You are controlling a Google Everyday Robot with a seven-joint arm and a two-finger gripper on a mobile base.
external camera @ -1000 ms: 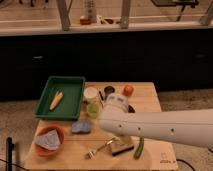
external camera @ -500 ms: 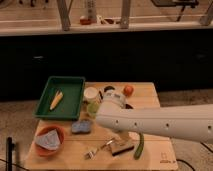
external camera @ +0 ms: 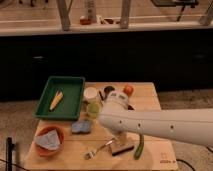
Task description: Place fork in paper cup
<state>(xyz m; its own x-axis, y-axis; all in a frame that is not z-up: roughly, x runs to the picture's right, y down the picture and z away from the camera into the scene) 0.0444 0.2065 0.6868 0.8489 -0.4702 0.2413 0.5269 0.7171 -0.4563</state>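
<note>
Approach step: gripper (external camera: 120, 140) hovers just right of the fork (external camera: 98, 149) on the desk (external camera: 150, 102), open or closed unclear; next, grasp it for the paper cup (external camera: 91, 93) beyond.

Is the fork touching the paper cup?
Apart. The camera view shows the fork near the front of the table, the paper cup well behind it beside the green tray. The gripper is at the tip of the arm, above mid-table.

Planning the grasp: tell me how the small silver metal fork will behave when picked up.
The small silver metal fork looks rigid, so it likely won't flex. It lies flat on the wooden table, so a pinch on its slim handle may slip. The gripper hangs beside its handle end.
</note>
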